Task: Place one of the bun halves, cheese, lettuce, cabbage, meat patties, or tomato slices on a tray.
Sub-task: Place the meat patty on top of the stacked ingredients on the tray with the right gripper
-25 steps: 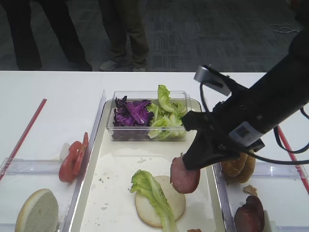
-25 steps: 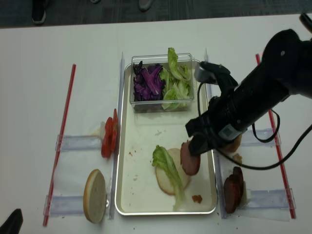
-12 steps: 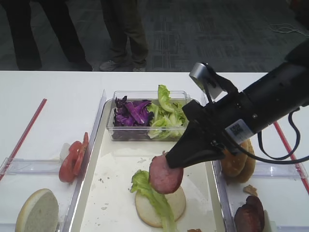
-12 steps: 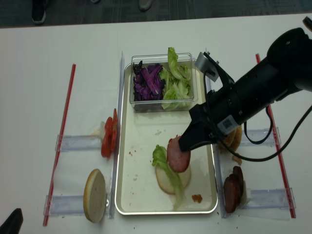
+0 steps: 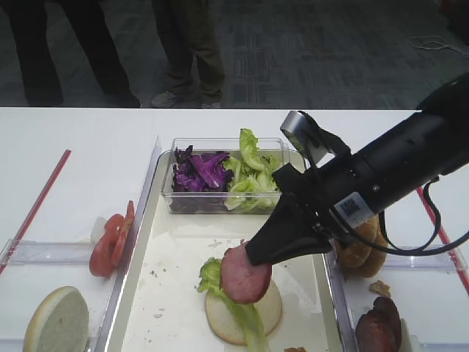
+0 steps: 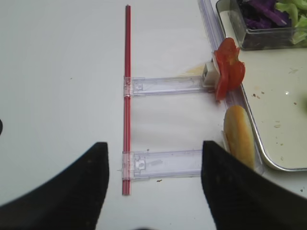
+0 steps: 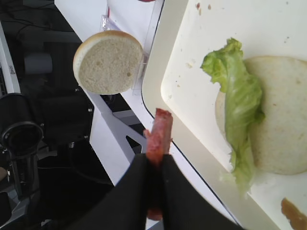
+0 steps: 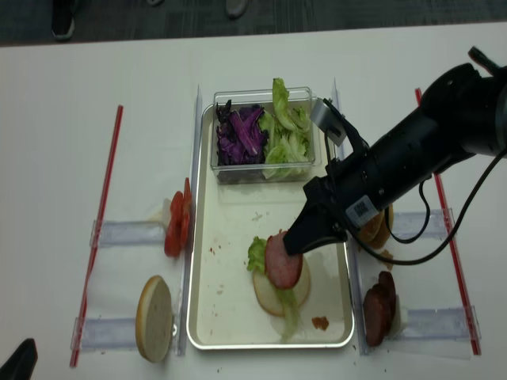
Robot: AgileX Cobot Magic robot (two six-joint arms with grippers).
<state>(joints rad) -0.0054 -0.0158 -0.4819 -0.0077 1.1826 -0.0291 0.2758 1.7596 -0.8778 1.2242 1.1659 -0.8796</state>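
Meat patty [image 7: 159, 135] is seen edge-on, clamped between the closed fingers of the right gripper [image 7: 154, 165], above the tray [image 5: 176, 242], lettuce [image 5: 233, 302] and pale bun half [image 5: 267, 312]. Its far edge is hidden behind the fingers. Of the left gripper [image 6: 153, 184] only two dark, blurred fingers are seen, spread apart and holding nothing.

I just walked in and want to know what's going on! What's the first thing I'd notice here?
The big black right gripper is shut on a pink meat patty, holding it just above a bun half with a lettuce leaf on the tray. Behind them, a clear tub holds bright purple cabbage and more green leaves.
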